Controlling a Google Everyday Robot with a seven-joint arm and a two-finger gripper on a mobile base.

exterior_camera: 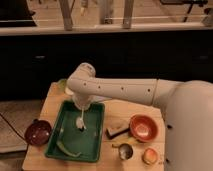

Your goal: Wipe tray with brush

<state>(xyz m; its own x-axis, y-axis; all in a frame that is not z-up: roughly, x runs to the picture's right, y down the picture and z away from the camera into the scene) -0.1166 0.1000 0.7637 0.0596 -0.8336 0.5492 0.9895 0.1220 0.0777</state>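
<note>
The large green tray [92, 142] lies on the wooden table, left of centre. A thin curved green item [67, 148] lies in its near left corner. My gripper [80, 121] hangs straight down from the white arm over the middle of the tray. I cannot tell how close its tip is to the tray floor, or whether it holds anything. A dark block-shaped thing with a light top, possibly the brush [117, 131], lies on the table just right of the tray, apart from the gripper.
A dark red bowl [37, 133] sits left of the tray. An orange bowl [143, 127] stands to the right, with a small metal cup [125, 150] and a round fruit [149, 156] in front. A green object [62, 85] is at the table's back left. The robot's white body [190, 130] fills the right.
</note>
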